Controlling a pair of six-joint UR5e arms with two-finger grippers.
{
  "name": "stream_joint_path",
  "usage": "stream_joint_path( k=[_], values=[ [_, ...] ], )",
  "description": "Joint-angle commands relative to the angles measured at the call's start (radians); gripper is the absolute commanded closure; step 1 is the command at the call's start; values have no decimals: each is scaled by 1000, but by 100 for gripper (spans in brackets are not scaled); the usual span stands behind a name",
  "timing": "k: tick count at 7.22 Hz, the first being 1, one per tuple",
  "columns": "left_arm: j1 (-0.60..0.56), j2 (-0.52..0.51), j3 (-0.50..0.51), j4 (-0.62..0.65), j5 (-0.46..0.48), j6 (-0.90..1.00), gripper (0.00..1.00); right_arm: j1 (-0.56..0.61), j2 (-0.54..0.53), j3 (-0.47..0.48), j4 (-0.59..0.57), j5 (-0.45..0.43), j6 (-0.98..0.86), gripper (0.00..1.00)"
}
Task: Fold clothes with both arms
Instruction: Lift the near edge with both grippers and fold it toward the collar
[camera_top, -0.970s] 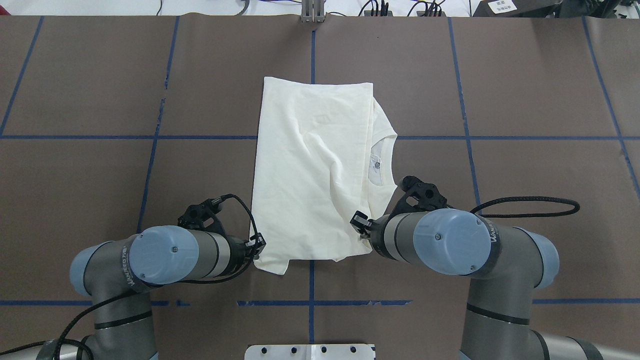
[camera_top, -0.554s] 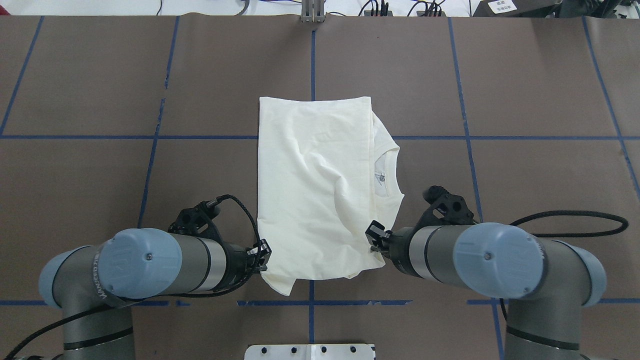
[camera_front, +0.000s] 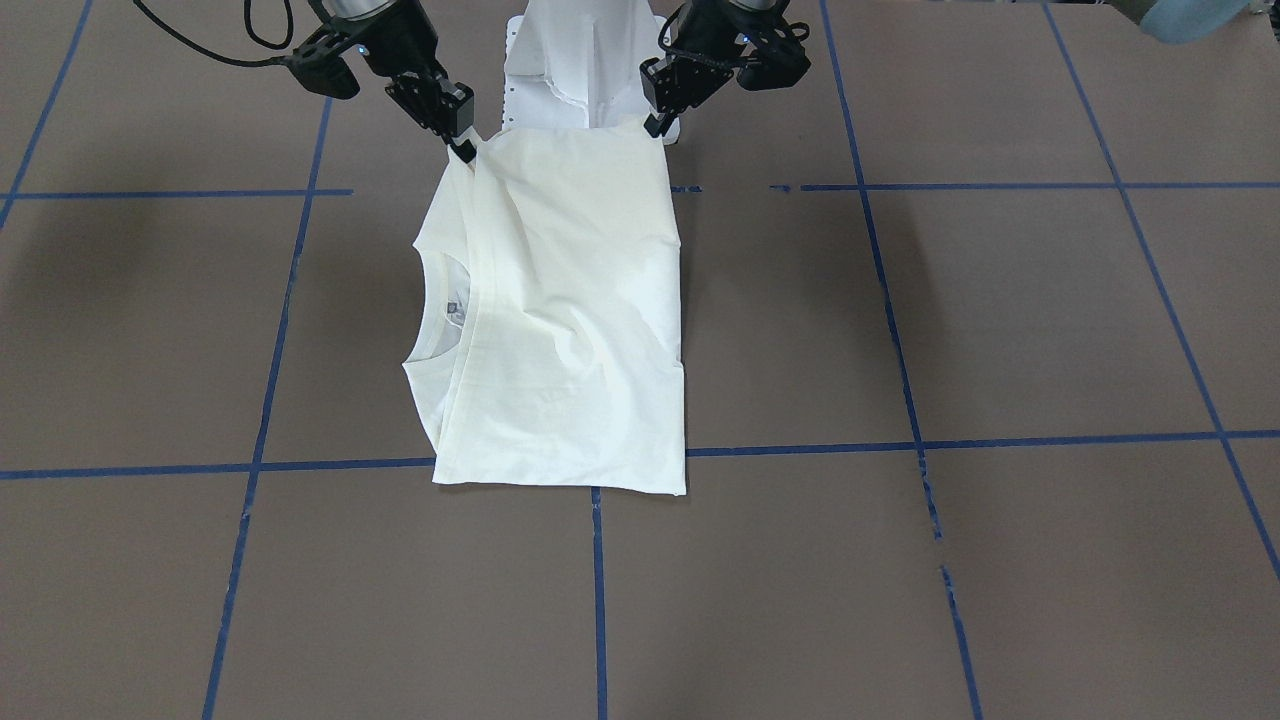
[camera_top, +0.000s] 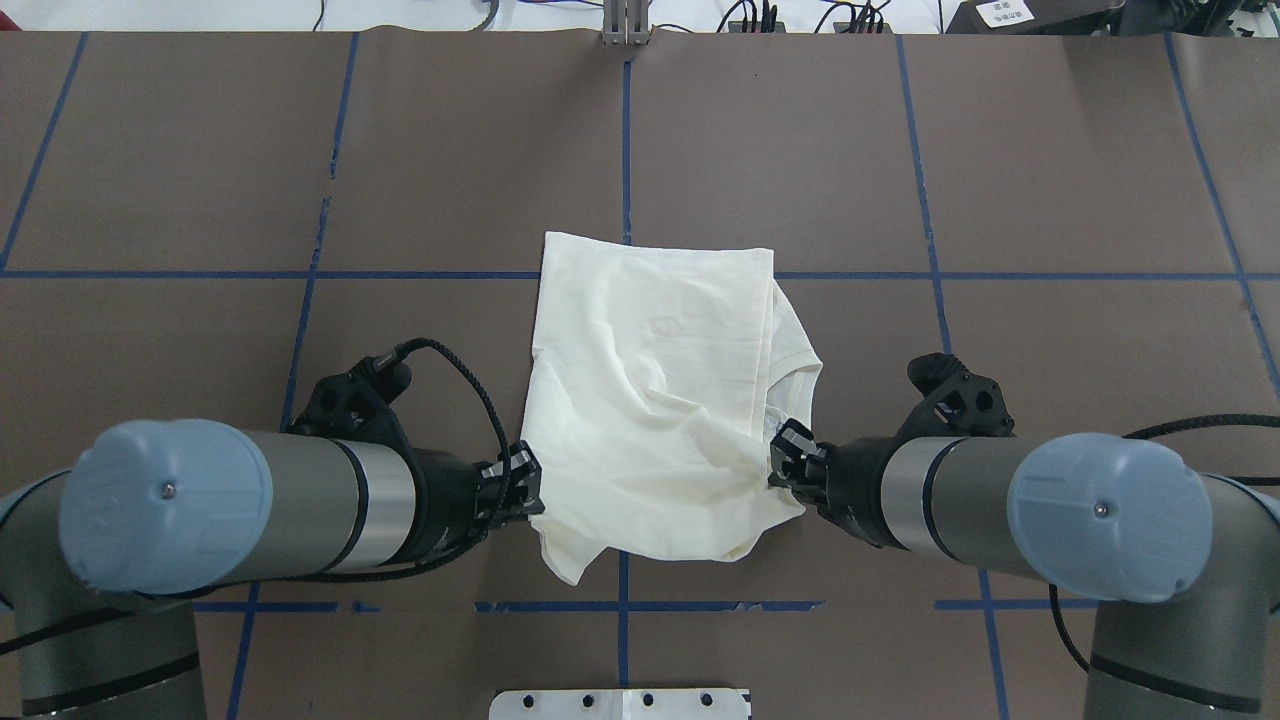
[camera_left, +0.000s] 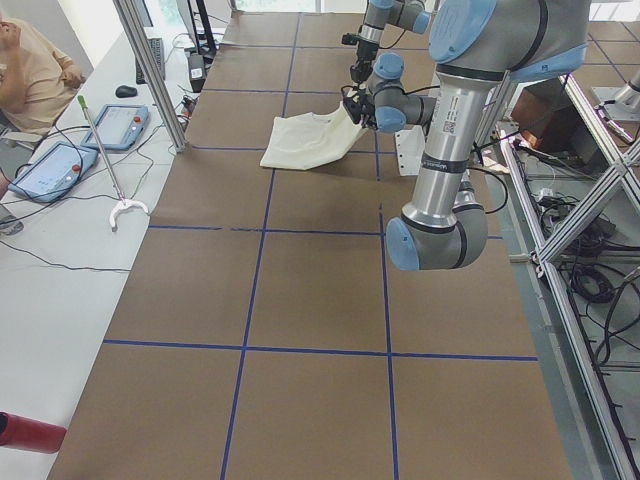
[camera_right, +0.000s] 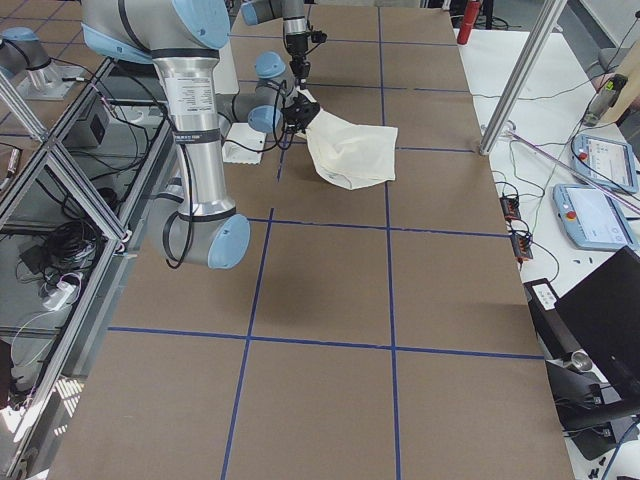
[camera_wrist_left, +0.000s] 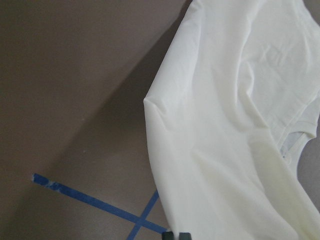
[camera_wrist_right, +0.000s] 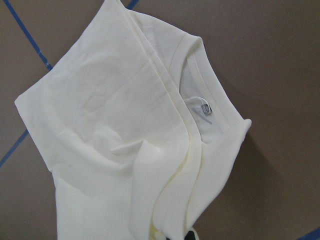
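Observation:
The cream T-shirt (camera_top: 655, 400) is folded into a narrow panel at the table's middle, its round neck on the overhead view's right; no print shows. My left gripper (camera_top: 528, 482) is shut on the shirt's near left corner. My right gripper (camera_top: 785, 458) is shut on the near right corner. Both hold the near edge lifted off the table, while the far edge lies on the table. In the front-facing view the shirt (camera_front: 570, 310) hangs from the right gripper (camera_front: 462, 145) and the left gripper (camera_front: 658, 122). Both wrist views show the shirt (camera_wrist_left: 235, 125) (camera_wrist_right: 130, 150) draped below the fingers.
The brown table cover (camera_top: 1050, 200) carries a grid of blue tape lines (camera_top: 622, 130). A white mounting plate (camera_top: 620, 703) sits at the near edge between the arms. Operators' tablets (camera_left: 55, 165) lie beyond the table's far edge.
Both grippers have risen with the shirt's near corners. The shirt's far edge slid toward the robot and the near part lifted.

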Motion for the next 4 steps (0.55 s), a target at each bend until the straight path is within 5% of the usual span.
stream_joint_path(
  k=[1,4],
  values=[
    [-104,-73,74,-1,-1,52,100,112,114,-107,-18,56,-4,100],
    [-182,-178,304,-68,2,58,100,205,197,-245,-12,95,-4,100]
  ],
)
